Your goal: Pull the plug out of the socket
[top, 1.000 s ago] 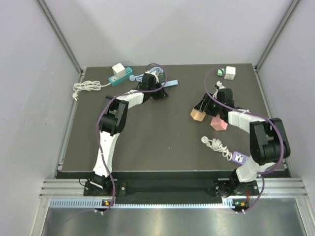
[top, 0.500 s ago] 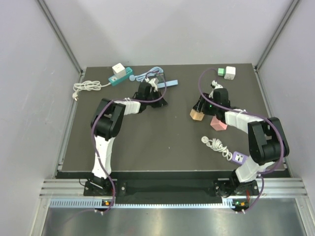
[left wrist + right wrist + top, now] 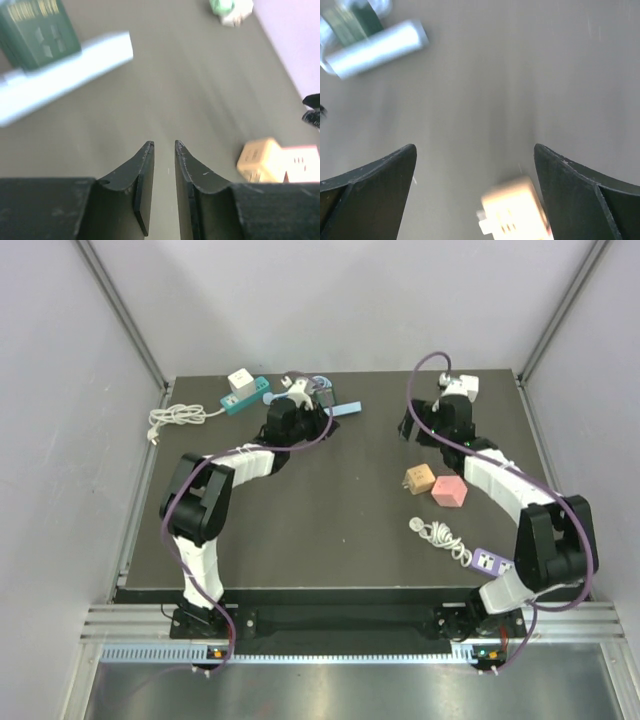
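A tan plug cube lies on the dark mat beside a pink socket cube; they are close, and I cannot tell whether they touch. The right wrist view shows the tan cube low between the wide-open fingers of my right gripper, which holds nothing. From above, my right gripper hovers behind the cubes. My left gripper is near a light-blue strip. In the left wrist view, its jaws stand slightly apart over bare mat, with the tan cube off to the right.
A dark green plug sits on the light-blue strip. A teal power strip carrying a white plug and a coiled cable lies at the back left. A white-green adapter is at the back right. A purple socket with a coiled cord lies front right.
My right gripper opened wide, let go of the tan cube and drew back toward the far edge. My left gripper went from shut to slightly apart, and its arm swung left.
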Robot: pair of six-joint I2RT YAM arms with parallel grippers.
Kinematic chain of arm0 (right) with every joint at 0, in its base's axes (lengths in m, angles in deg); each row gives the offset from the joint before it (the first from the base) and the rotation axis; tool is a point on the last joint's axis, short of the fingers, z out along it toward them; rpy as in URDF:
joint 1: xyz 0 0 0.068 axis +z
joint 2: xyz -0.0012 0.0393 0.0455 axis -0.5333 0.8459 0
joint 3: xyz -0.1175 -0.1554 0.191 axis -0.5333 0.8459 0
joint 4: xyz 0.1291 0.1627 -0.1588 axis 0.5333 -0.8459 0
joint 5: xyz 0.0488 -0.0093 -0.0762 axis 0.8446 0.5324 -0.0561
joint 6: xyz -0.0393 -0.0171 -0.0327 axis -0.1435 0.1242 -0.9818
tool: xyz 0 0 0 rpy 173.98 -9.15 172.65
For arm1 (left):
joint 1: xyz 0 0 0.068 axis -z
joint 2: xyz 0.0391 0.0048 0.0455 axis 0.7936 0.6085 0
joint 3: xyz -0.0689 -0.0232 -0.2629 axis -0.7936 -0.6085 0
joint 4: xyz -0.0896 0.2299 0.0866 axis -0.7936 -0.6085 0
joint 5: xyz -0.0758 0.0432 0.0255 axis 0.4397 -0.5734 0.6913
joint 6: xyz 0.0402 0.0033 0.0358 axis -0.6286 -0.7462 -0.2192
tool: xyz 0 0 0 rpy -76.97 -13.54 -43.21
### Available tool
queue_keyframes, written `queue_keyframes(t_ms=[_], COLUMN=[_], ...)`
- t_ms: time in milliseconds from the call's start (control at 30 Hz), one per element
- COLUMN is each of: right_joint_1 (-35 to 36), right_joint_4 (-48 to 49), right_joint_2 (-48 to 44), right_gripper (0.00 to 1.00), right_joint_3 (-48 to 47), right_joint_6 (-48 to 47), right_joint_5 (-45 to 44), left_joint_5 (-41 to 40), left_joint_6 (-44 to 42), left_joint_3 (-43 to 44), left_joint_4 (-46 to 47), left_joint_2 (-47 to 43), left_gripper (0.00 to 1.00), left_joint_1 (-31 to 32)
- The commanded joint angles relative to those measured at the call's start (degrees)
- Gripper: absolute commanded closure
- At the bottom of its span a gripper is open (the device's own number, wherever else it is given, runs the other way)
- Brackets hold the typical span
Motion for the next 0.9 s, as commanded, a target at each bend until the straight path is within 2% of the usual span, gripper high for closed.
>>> queue_keyframes(t_ms=[0,67,100,267,333,367,467,533,667,867], right_joint_1=[1.62,3.20,3.65,6.72,6.99,7.34,8.22,8.57,8.83,8.84], right_joint_4=[6.60,10.21,10.91,12.15,12.94,13.38,14.87,15.40,12.69,8.46], right_joint_2=[6.12,10.79,15.95,31.10,37.08,38.75,43.77,47.02,53.43,59.33], right_gripper=[0.00,0.03,0.06,0.20,0.31,0.44,0.58,0.61,0.70,0.74], right_joint_3=[-8.54,-15.63,-18.46,-39.26,-43.60,-46.93,-50.38,-52.14,-61.43,-66.56], right_joint_6=[-0.13,1.10,1.54,3.91,5.93,6.46,7.17,6.91,6.99,9.01], right_joint_5=[-1.61,-1.96,-1.70,-0.47,1.63,2.77,4.45,4.80,5.95,6.39], left_joint_5=[-4.59,-6.87,-9.06,-10.13,-8.64,-8.29,-7.14,-7.49,-9.25,-10.74], left_joint_6=[-1.31,-1.93,-2.19,-2.90,-1.59,-1.14,-0.96,-1.40,-0.70,-1.49], left_joint_3=[5.06,7.17,9.54,15.70,18.08,18.69,20.54,22.39,23.18,21.34], left_joint_4=[2.14,-0.49,-1.46,-2.00,-1.65,-1.30,-0.24,-0.50,0.63,1.44], left_joint_2=[-1.82,-1.20,-0.85,3.80,6.34,7.14,10.04,12.06,14.09,14.10], left_gripper=[0.71,0.72,0.72,0.76,0.81,0.84,0.85,0.85,0.87,0.88], left_joint_1=[-0.78,-1.22,-1.40,-3.94,-4.91,-5.61,-6.15,-6.15,-6.15,-6.15])
